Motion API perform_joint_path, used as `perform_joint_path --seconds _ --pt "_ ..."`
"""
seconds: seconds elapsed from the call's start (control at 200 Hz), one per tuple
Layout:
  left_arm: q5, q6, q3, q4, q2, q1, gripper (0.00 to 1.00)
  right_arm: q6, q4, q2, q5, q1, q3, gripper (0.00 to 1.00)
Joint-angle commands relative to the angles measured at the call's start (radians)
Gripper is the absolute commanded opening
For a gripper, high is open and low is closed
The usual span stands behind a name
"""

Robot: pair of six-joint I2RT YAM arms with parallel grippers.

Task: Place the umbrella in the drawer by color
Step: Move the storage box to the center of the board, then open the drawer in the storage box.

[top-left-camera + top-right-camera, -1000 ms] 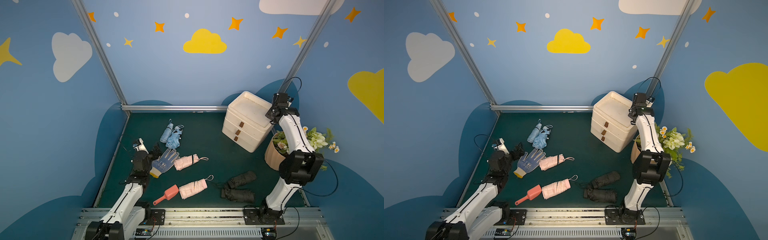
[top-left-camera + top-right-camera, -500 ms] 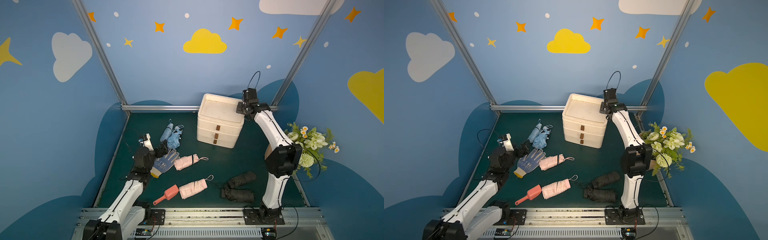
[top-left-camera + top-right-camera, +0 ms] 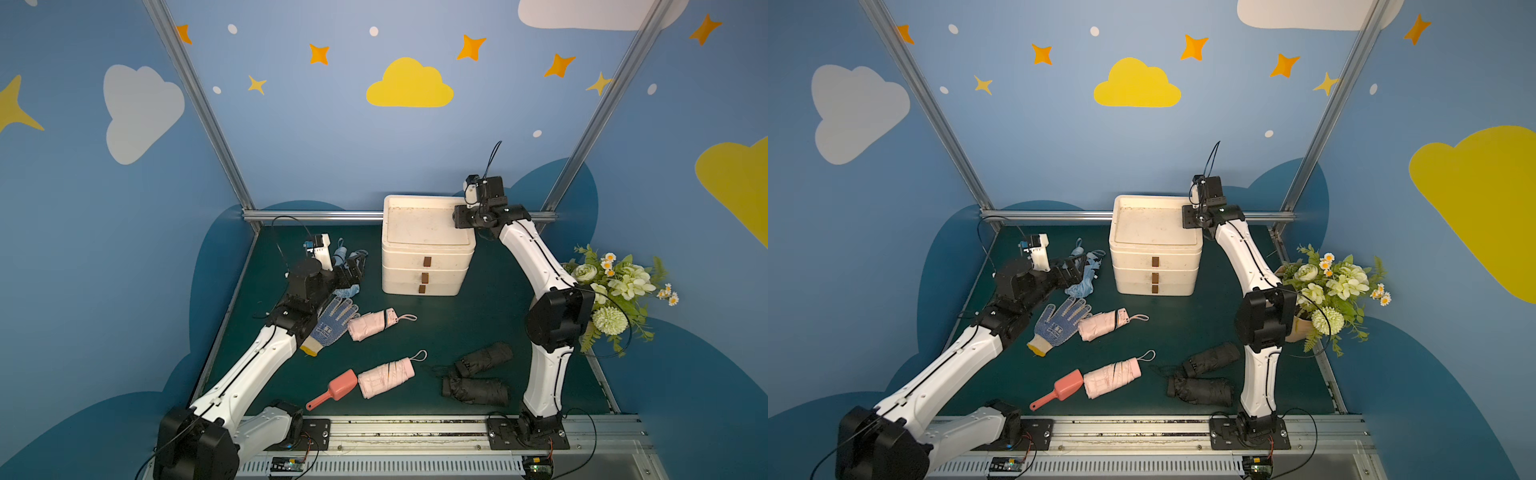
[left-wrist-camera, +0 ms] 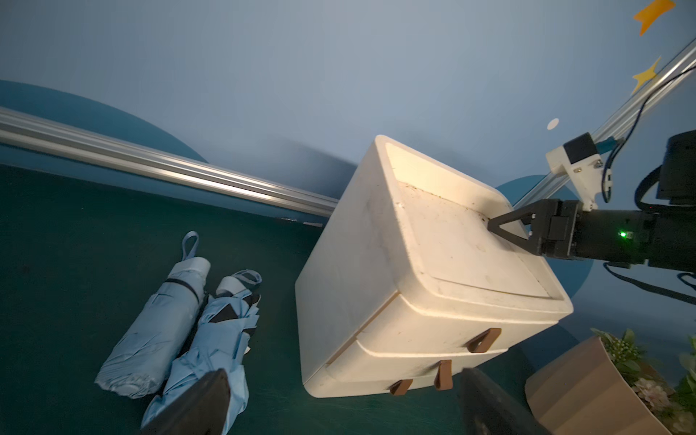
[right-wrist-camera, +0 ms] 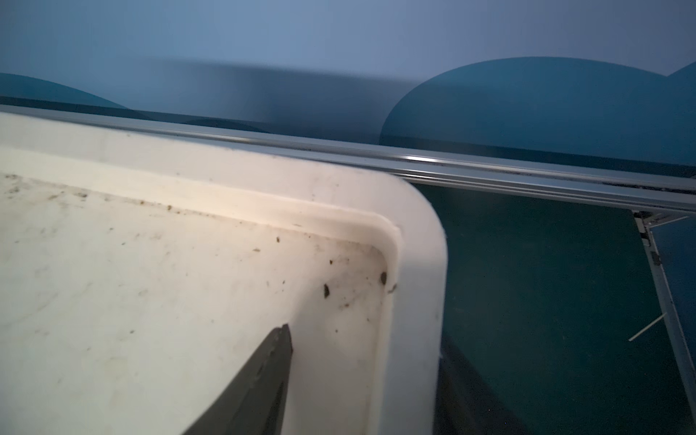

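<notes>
The cream three-drawer chest point(image 3: 426, 249) stands at the back of the mat with all drawers shut. My right gripper point(image 3: 457, 218) is at its rear right top corner. Its jaws are open and straddle the rim point(image 5: 414, 263), one finger point(image 5: 263, 376) over the top and the other outside. My left gripper point(image 3: 353, 266) hovers open and empty over two light blue umbrellas point(image 4: 158, 324). Nearer the front lie two pink umbrellas point(image 3: 372, 324) point(image 3: 386, 378), and two black umbrellas point(image 3: 478, 374) lie at the front right.
A blue dotted work glove point(image 3: 332, 324) lies beside my left forearm. A pink scoop point(image 3: 332, 388) touches the nearer pink umbrella. A potted bouquet point(image 3: 615, 291) stands at the right edge. An aluminium rail point(image 3: 316, 215) runs behind the chest.
My right arm dragged the chest from the right side leftward and turned its front forward, then its jaws opened off the rim. My left gripper advanced toward the blue umbrellas.
</notes>
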State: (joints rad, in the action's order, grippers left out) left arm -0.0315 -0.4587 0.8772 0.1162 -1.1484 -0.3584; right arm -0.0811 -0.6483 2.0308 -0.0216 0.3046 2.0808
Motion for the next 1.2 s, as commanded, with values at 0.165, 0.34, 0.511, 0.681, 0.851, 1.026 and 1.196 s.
perform_joint_path --seconds 0.165,0.34,0.511,0.681,0.851,1.026,1.196 --pt "-0.056 0.061 0.185 -0.123 -0.116 -0.057 0.99 0.057 -0.091 -0.236 -0.041 0.026 -0.029 0.77" --pt "-0.098 0.063 0.259 -0.138 -0.174 -0.062 0.99 -0.054 0.12 -0.558 -0.108 0.028 -0.456 0.77" --pt "-0.145 0.041 0.376 -0.117 -0.271 -0.062 1.0 -0.089 0.465 -0.839 -0.127 0.032 -0.847 0.76" --pt "-0.144 0.002 0.509 -0.092 -0.432 -0.064 1.0 -0.088 0.568 -0.938 -0.107 0.031 -0.956 0.75" --pt "-0.14 -0.071 0.586 -0.019 -0.581 -0.069 0.98 -0.048 0.67 -0.904 -0.028 0.031 -0.966 0.76" --pt "-0.16 -0.086 0.693 -0.072 -0.664 -0.096 0.98 0.187 0.719 -0.849 -0.19 0.196 -0.948 0.87" --pt "-0.168 -0.031 0.839 -0.213 -0.728 -0.125 0.98 0.124 0.717 -0.891 -0.188 0.201 -0.965 0.88"
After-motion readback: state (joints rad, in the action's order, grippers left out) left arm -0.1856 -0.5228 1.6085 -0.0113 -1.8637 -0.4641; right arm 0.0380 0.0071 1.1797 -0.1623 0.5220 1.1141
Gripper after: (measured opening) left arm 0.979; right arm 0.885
